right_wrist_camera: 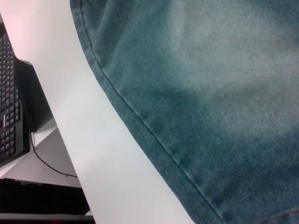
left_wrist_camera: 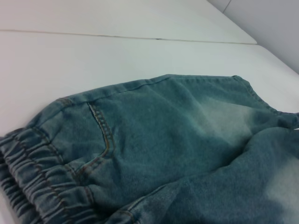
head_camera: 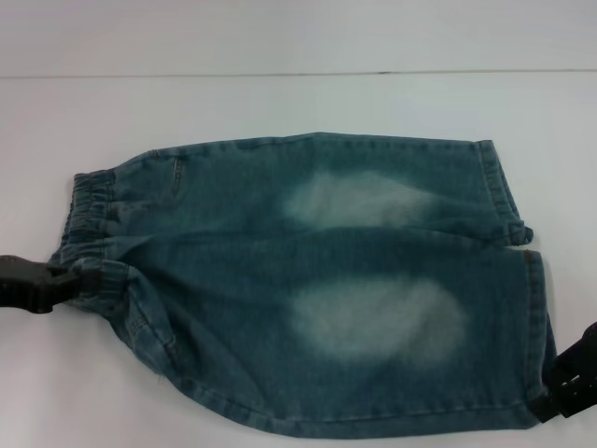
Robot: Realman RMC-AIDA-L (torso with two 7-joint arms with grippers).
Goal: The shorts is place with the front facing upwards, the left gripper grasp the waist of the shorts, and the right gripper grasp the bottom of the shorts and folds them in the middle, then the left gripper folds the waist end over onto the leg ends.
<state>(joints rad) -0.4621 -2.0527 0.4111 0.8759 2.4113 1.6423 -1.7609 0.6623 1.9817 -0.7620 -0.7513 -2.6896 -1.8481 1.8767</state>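
The blue denim shorts (head_camera: 308,280) lie flat, front up, with pale faded patches on both legs. The elastic waist (head_camera: 89,210) is at the left and the leg ends (head_camera: 522,308) at the right. My left gripper (head_camera: 58,280) is at the near corner of the waist, shut on the puckered waistband. My right gripper (head_camera: 550,403) is at the near leg's hem corner, still open but closing. The left wrist view shows the gathered waistband (left_wrist_camera: 32,177) and a pocket seam (left_wrist_camera: 100,128) close up. The right wrist view shows the stitched hem (right_wrist_camera: 140,126) over the table.
The shorts rest on a white table (head_camera: 298,103) with a seam line across the back. Past the table's edge in the right wrist view are a black keyboard (right_wrist_camera: 9,107) and a thin cable (right_wrist_camera: 49,165).
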